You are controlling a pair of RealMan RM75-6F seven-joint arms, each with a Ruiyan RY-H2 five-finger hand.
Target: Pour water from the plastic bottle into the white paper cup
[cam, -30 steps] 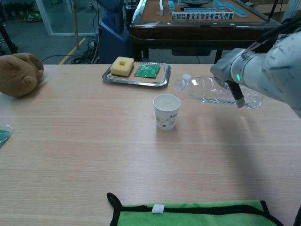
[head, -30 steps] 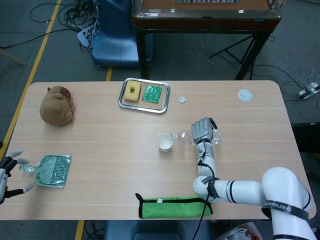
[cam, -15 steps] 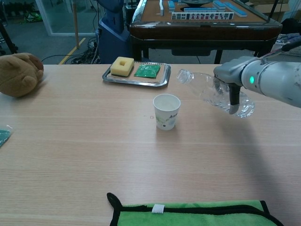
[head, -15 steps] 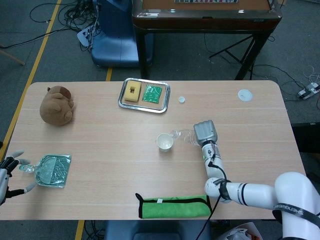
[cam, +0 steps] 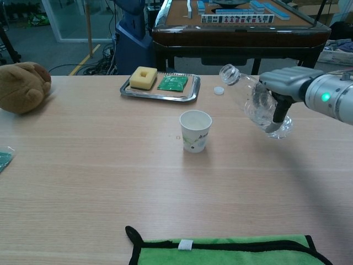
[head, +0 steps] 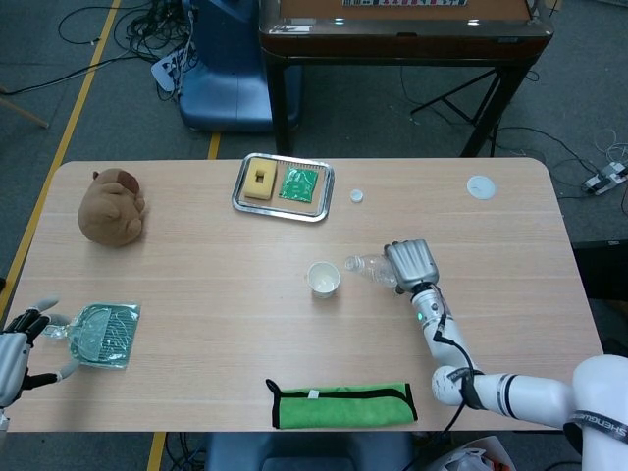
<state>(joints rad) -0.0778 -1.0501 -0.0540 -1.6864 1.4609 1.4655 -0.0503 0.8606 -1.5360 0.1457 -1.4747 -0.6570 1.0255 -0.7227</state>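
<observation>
Pale wood forms the nearer table (head: 196,294) in the head view, and on it stands a single white paper cup (head: 323,279). Just to the cup's right, the right hand (head: 412,263) grips one clear plastic bottle (head: 371,268), its open neck aimed toward the cup but apart from it. One small white bottle cap (head: 356,195) lies near one metal tray (head: 285,187), which holds two things: a yellow sponge (head: 259,182) and a green packet (head: 297,183). One brown plush toy (head: 114,207) sits at the far left, one white disc (head: 481,186) near the far right, and one green cloth (head: 340,404) along the near edge. The left hand (head: 22,345) hovers at the table's left corner with fingers spread, holding nothing, beside one green mesh pouch (head: 103,334).

From the chest view, the bottle (cam: 255,102) is tilted, neck up and to the left, lifted clear of the table, with the right hand (cam: 284,88) wrapped around its body. The cup (cam: 195,130) stands upright, lower and to the left of the bottle's mouth.
</observation>
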